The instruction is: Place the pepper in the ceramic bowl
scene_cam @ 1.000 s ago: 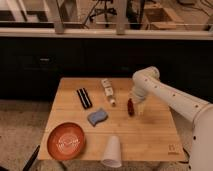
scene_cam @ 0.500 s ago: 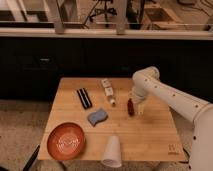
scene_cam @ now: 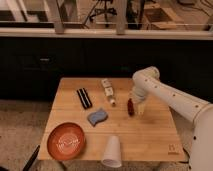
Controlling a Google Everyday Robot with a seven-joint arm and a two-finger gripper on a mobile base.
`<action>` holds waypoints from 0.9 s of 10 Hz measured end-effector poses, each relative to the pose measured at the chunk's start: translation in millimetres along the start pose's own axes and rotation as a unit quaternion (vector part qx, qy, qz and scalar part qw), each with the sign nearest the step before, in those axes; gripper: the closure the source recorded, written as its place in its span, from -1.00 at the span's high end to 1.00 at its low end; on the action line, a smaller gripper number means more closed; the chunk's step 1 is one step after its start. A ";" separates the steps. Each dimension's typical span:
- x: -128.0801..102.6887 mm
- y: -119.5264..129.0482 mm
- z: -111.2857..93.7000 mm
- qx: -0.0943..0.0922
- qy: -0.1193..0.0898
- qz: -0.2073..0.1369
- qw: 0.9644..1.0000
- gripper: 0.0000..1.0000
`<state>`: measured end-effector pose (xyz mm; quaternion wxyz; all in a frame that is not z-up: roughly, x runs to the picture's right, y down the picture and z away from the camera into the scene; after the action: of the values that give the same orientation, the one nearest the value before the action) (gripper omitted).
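**Camera view: end effector meets the pepper on a wooden desk**

Nearest, a white cup [scene_cam: 112,150] lies tipped at the front edge of the desk [scene_cam: 150,135]. The orange-red ceramic bowl [scene_cam: 66,140] sits at the front left corner. Beyond it lies a blue object [scene_cam: 97,116]. Right of centre, the dark red pepper [scene_cam: 130,107] is well apart from the bowl, against the downward-pointing end effector [scene_cam: 135,109]; I cannot tell whether it grips the pepper. Farther back lie a black bar [scene_cam: 84,98] and a small bottle [scene_cam: 108,92].
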<state>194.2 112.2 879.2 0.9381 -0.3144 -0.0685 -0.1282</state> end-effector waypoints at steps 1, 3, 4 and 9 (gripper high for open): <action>0.0 -0.1 0.0 0.000 0.000 0.000 1.000 0.60; 0.3 0.0 0.3 0.000 0.001 -0.001 1.000 0.60; 0.3 0.0 0.4 0.000 0.001 -0.002 1.000 0.60; -0.3 -0.3 0.2 0.000 0.002 -0.004 1.000 0.60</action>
<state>193.8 112.2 879.5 0.9378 -0.3136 -0.0683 -0.1327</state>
